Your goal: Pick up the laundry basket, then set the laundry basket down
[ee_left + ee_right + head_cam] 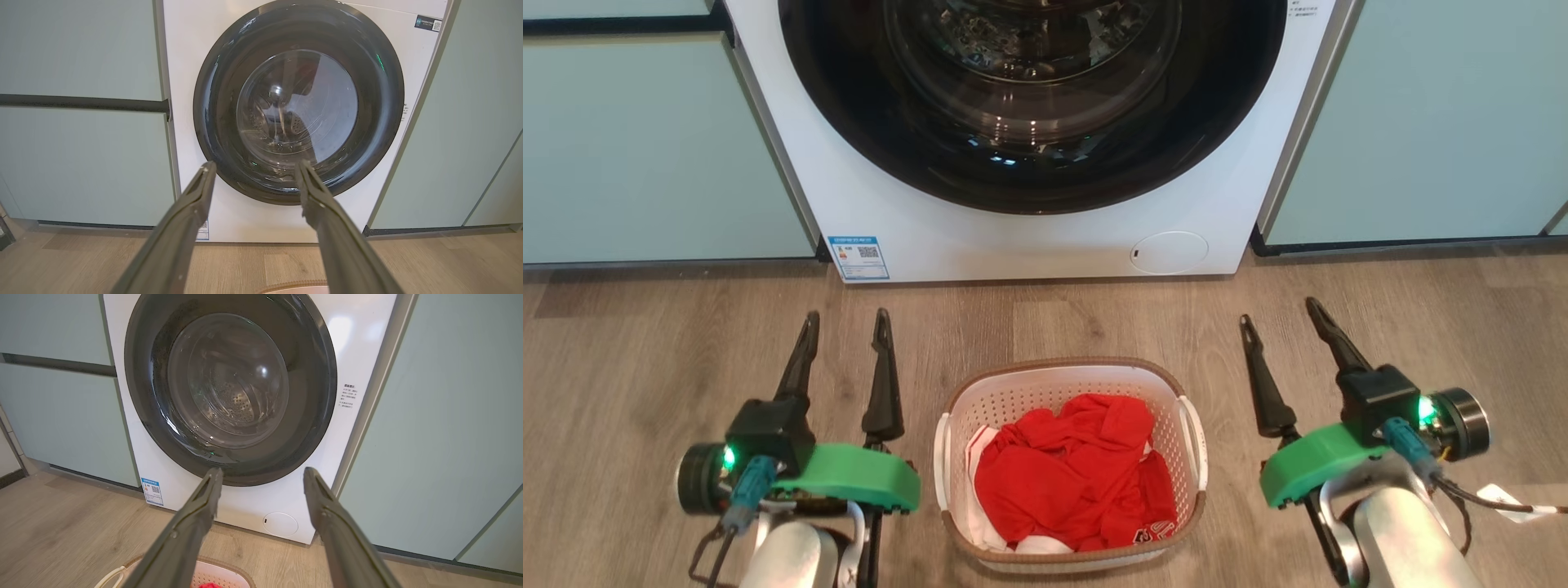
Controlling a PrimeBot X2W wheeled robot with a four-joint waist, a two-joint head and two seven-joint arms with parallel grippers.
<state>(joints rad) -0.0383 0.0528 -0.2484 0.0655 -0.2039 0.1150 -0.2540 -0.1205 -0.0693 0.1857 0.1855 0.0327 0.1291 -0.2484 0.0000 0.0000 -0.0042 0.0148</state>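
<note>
The laundry basket (980,412) is white perforated plastic with a brown woven rim and two white side handles. It stands on the wood floor in front of the washer, holding red and white clothes (1074,478). My left gripper (847,320) hangs open to the basket's left, fingers pointing at the washer, nothing between them. On the other side, my right gripper (1280,313) is open and empty too. Neither touches the basket. The left wrist view catches a sliver of the basket's rim (294,283) below my left gripper (255,167). The right wrist view shows the basket (222,573) under my right gripper (261,473).
A white front-loading washer (1029,237) with a dark round door, shut, stands just beyond the basket. Pale green cabinet fronts (645,147) flank it on both sides. Bare wood floor (645,343) spreads left and right of the basket.
</note>
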